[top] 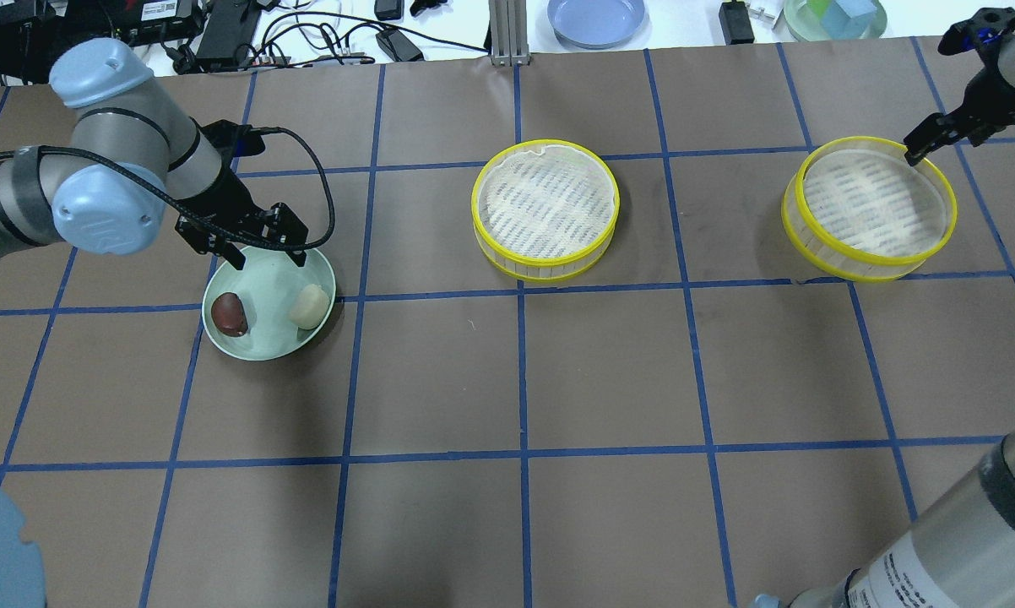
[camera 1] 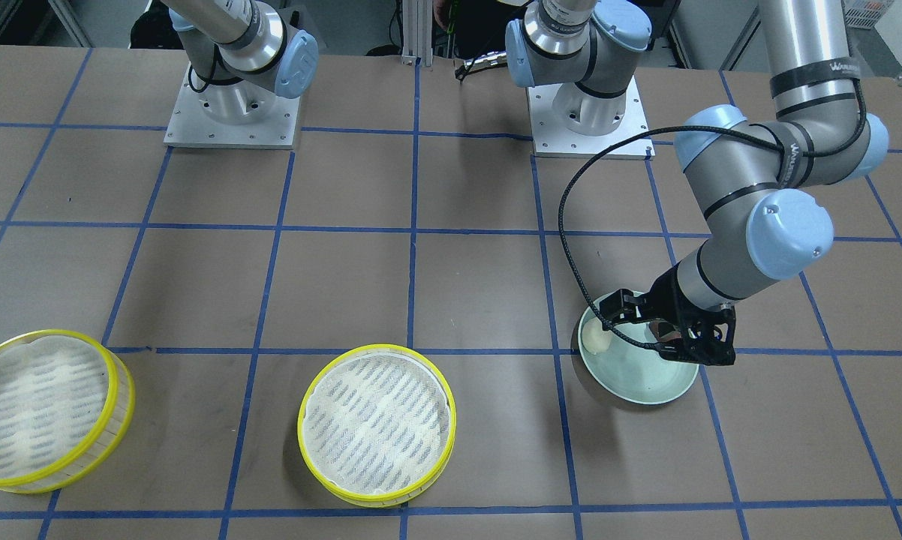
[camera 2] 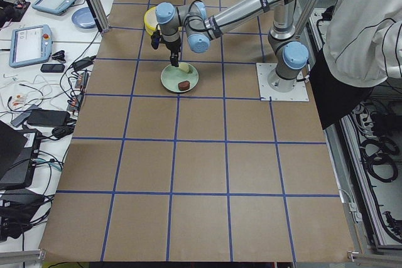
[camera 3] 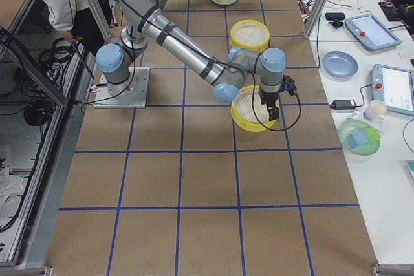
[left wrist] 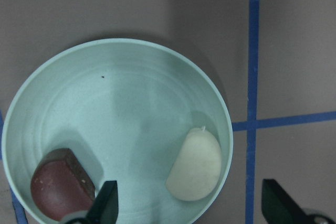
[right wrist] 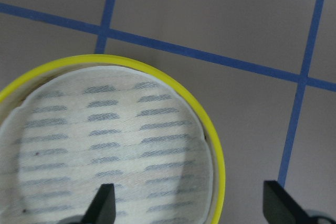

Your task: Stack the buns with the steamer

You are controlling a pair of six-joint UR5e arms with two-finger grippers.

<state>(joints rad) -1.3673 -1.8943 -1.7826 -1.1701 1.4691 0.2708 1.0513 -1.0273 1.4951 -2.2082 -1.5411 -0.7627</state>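
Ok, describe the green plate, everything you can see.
The plate is round, shallow, pale green and glossy, with faint rings inside. It sits flat on the brown table, on the robot's left. Two buns lie in it, apart: a brown bun and a white bun near the rim. The left gripper hangs open above it.

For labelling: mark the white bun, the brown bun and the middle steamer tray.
white bun [top: 309,306], overhead view, its top middle
brown bun [top: 230,314], overhead view, its top middle
middle steamer tray [top: 545,263], overhead view, near side wall
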